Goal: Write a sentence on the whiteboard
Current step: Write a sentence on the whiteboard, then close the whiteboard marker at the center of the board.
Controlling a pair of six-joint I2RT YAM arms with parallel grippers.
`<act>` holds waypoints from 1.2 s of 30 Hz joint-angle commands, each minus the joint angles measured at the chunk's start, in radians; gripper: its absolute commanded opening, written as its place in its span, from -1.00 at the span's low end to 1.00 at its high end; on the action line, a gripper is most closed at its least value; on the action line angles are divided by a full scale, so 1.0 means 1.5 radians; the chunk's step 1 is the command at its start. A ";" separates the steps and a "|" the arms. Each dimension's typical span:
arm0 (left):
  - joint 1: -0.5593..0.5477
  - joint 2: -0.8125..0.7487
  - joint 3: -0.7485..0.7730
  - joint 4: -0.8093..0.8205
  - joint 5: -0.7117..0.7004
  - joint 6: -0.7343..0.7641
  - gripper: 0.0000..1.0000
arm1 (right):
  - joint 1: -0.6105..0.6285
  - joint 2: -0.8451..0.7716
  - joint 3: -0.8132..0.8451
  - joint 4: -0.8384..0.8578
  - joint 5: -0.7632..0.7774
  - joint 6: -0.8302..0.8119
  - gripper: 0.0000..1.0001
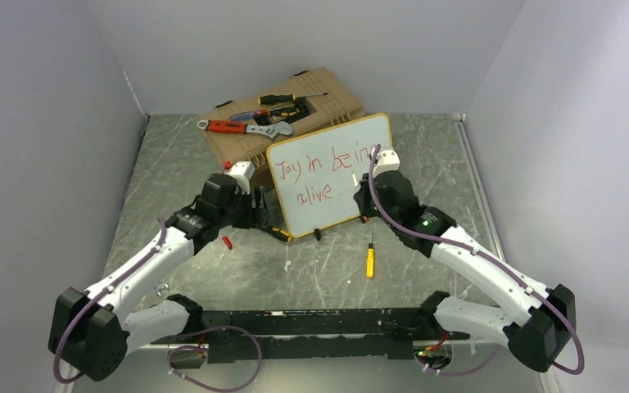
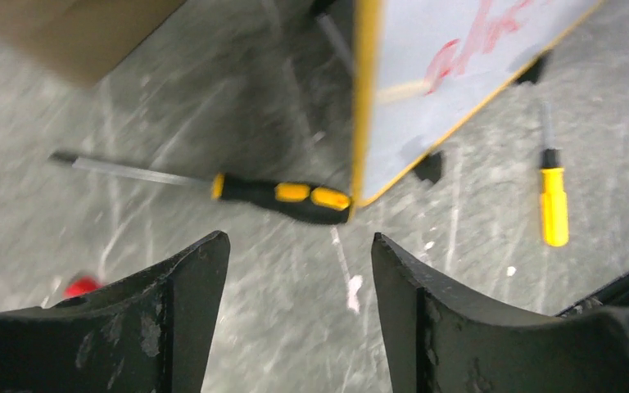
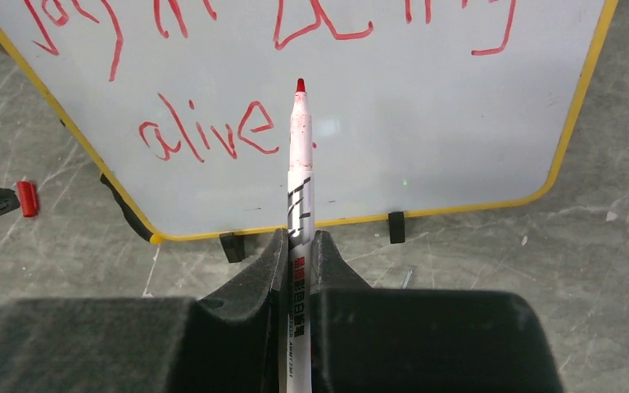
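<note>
Between the fingers of the right gripper (image 3: 298, 246) a red marker (image 3: 299, 155) is pinched tight, its tip aimed at the whiteboard (image 3: 426, 123) just beside "alive"; I can't tell whether it touches. The sentence (image 1: 321, 168) runs in two red lines. The board stands on black feet before a tan toolbox (image 1: 328, 94). The left gripper (image 2: 299, 246) hangs wide open and empty, near the board's corner, where a black-and-yellow screwdriver (image 2: 282, 195) lies.

Plain pale lavender-grey walls (image 1: 41, 123) on three sides, back wall (image 1: 295, 41) meeting the side panels in straight corners, table (image 1: 319, 274) with dark grey-green marbled top streaked with pale scuffs, soft even light
</note>
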 commanded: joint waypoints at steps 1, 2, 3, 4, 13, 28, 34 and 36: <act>0.002 -0.039 0.032 -0.212 -0.155 -0.129 0.28 | -0.002 -0.001 0.033 0.012 -0.019 0.005 -1.00; 0.006 -0.041 0.034 -0.252 -0.179 -0.160 0.19 | -0.002 -0.002 0.032 0.011 -0.024 0.012 -1.00; 0.009 -0.042 0.036 -0.291 -0.199 -0.191 0.09 | -0.001 -0.003 0.031 0.009 -0.032 0.017 -1.00; 0.015 -0.042 0.036 -0.329 -0.218 -0.226 -0.02 | -0.001 -0.003 0.029 0.008 -0.042 0.023 -1.00; 0.136 -0.043 -0.024 -0.357 -0.187 -0.315 -0.19 | 0.006 -0.017 -0.004 0.013 -0.076 0.071 -1.00; 0.216 0.149 0.011 -0.193 -0.122 -0.244 -0.37 | 0.019 -0.016 -0.011 0.022 -0.111 0.072 -1.00; 0.217 0.156 0.006 -0.176 -0.119 -0.248 -0.36 | 0.021 -0.005 -0.008 0.028 -0.117 0.065 -1.00; 0.217 0.169 0.003 -0.178 -0.122 -0.248 -0.37 | 0.022 0.001 -0.006 0.030 -0.119 0.063 -1.00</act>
